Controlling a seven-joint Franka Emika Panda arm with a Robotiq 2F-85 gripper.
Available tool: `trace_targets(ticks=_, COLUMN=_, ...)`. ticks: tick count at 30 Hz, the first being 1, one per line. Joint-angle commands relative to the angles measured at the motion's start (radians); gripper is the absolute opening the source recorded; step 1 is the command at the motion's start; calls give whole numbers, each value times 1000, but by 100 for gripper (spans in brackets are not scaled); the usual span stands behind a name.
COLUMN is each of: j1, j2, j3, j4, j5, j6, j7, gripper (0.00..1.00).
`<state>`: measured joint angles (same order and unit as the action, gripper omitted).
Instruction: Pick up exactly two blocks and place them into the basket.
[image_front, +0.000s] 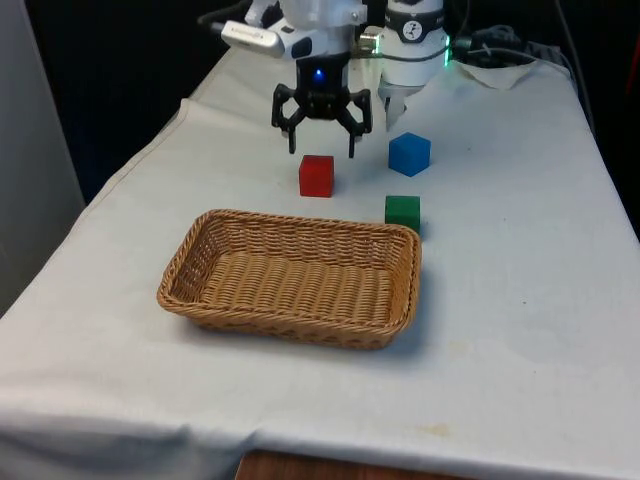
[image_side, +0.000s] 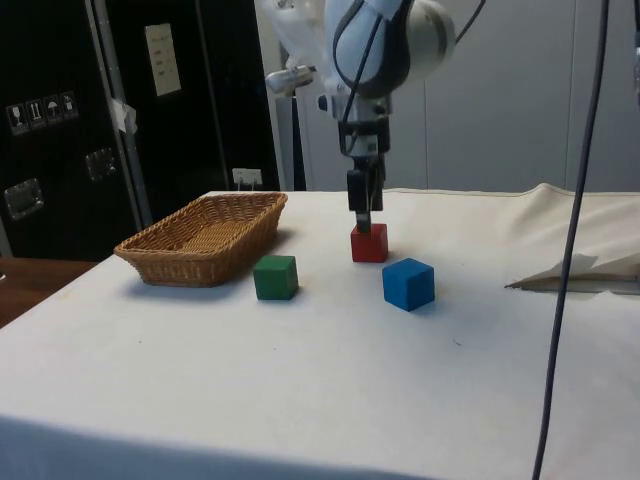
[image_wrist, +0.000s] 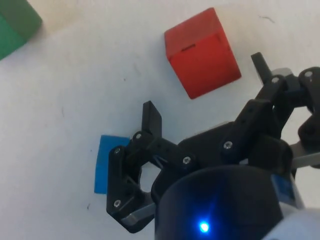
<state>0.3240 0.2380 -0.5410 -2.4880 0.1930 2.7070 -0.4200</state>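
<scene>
White cloth covers the bench. Wicker basket sits near the front edge, nothing in it. Three blocks beyond it, all on the cloth: red block behind the basket, green block just off the basket's far corner at the front view's right, blue block further back. Gripper hovers just above the red block, jaws spread wide, holding nothing. Red block sits below the fingers, not between them.
</scene>
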Motion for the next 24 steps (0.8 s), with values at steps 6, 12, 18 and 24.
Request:
trace_targets(ticks=6, j1=-13, j2=54, j3=35, j4=4, j5=60, j6=60, j7=-20, gripper=100)
trace_targets(ticks=12, j1=-14, j2=99, j3=45, j4=13, j5=78, j6=94, j7=-18, gripper=100)
trace_targets(ticks=18, j1=-9, j2=115, j3=43, j4=14, j5=74, j6=105, j7=-11, gripper=100)
trace_targets(ticks=24, j1=-3, j2=119, j3=34, j4=15, j5=65, j6=101, j7=-5, gripper=100)
